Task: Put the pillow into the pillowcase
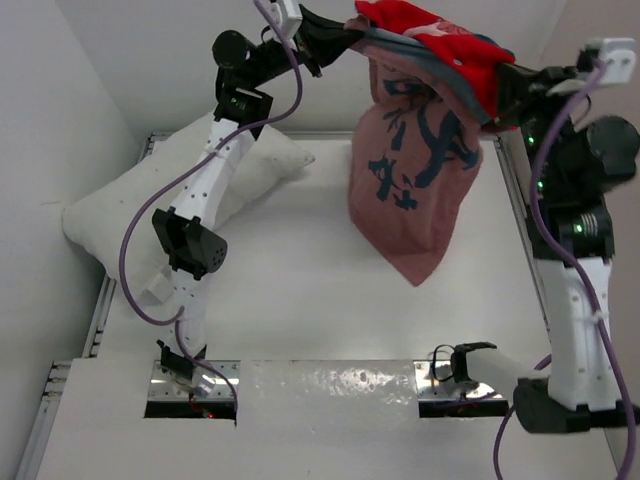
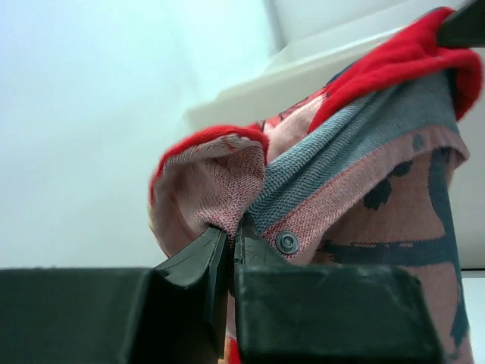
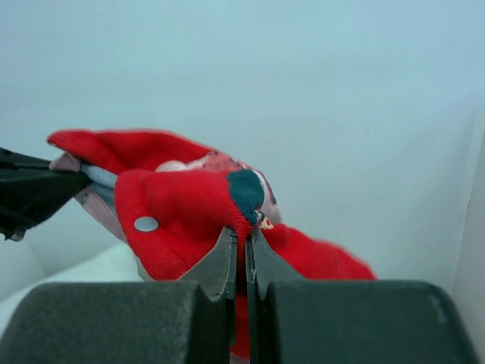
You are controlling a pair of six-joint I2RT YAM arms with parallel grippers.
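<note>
The red-orange pillowcase (image 1: 415,170) hangs in the air over the table's back middle, held up by its top edge between both grippers, its pale inside with dark teal print facing out. My left gripper (image 1: 350,38) is shut on the left end of that edge; its wrist view shows the jaws (image 2: 231,235) pinching the pillowcase (image 2: 356,189) beside a snap button. My right gripper (image 1: 497,95) is shut on the right end; its wrist view shows the jaws (image 3: 244,241) pinching red pillowcase fabric (image 3: 182,208). The white pillow (image 1: 160,205) lies at the table's left, behind the left arm.
White walls enclose the table at the back and both sides. A metal rail (image 1: 105,300) runs along the left edge. A glossy white panel (image 1: 325,385) with two dark cut-outs lies at the near edge between the arm bases.
</note>
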